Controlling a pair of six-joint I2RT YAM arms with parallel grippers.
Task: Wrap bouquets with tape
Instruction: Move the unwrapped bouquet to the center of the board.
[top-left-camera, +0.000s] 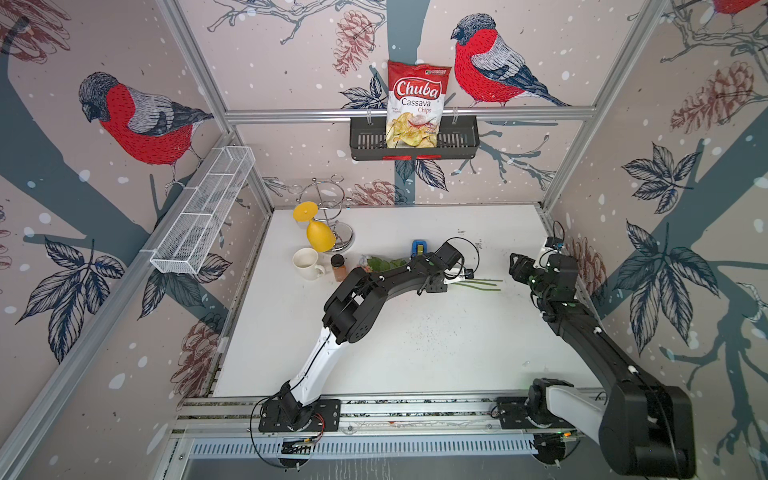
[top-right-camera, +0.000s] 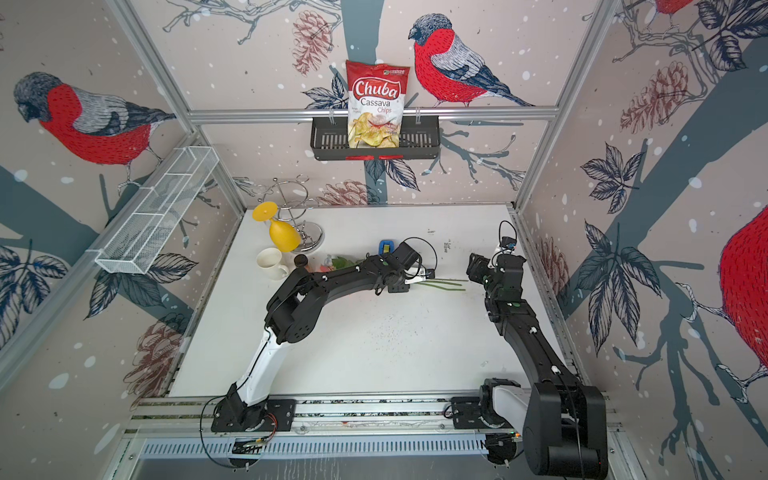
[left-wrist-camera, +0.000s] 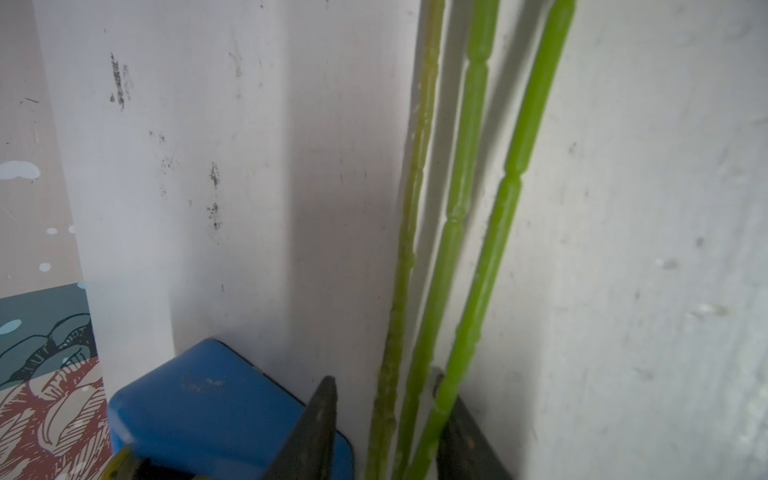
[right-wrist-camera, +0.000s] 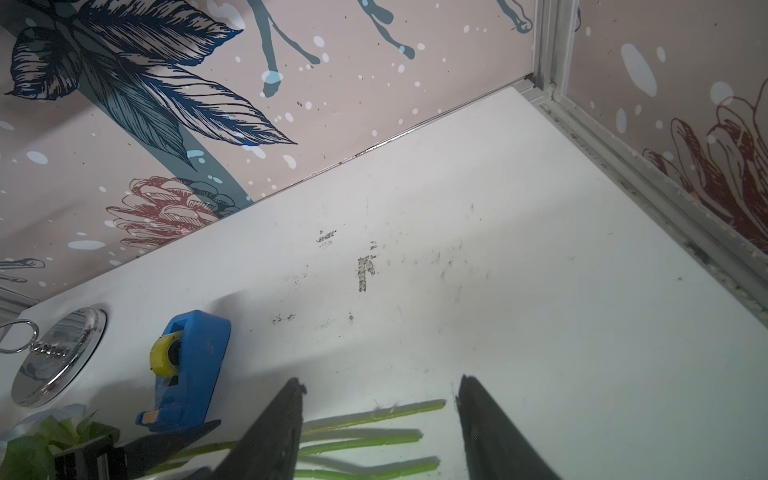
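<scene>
Green plastic stems (left-wrist-camera: 461, 208) of the bouquet (top-left-camera: 384, 264) lie flat on the white table (top-left-camera: 415, 340). Their cut ends point toward the right arm, and the leafy end is mostly hidden under the left arm in both top views. The left gripper (left-wrist-camera: 382, 378) straddles these stems low over the table: one finger (left-wrist-camera: 451, 419) touches the outermost stem, while the other finger (left-wrist-camera: 316, 419) stands a little off the nearest one, so the claw is around the bunch but not clenched on it. Just beside that free finger sits the blue tape dispenser (right-wrist-camera: 195, 365), on the back-wall side of the bouquet, with its yellowish-green tape roll (right-wrist-camera: 164, 353) in the cradle; whether finger and dispenser touch cannot be told. The right gripper (right-wrist-camera: 381, 380) hangs near the stem ends, above the table, its claw released and holding nothing. Farther out on the left arm's side, a brown spice jar (top-left-camera: 338, 266) stands near the leaves, and a white mug (top-left-camera: 306, 262) stands beside it. Behind them, a yellow plastic goblet (top-left-camera: 318, 230) leans foot-up against a chrome wire stand (top-left-camera: 332, 203). On the back wall a black basket (top-left-camera: 457, 141) holds a bag of Chuba cassava chips (top-left-camera: 417, 104), and a white mesh shelf (top-left-camera: 203, 212) hangs on the side wall.
</scene>
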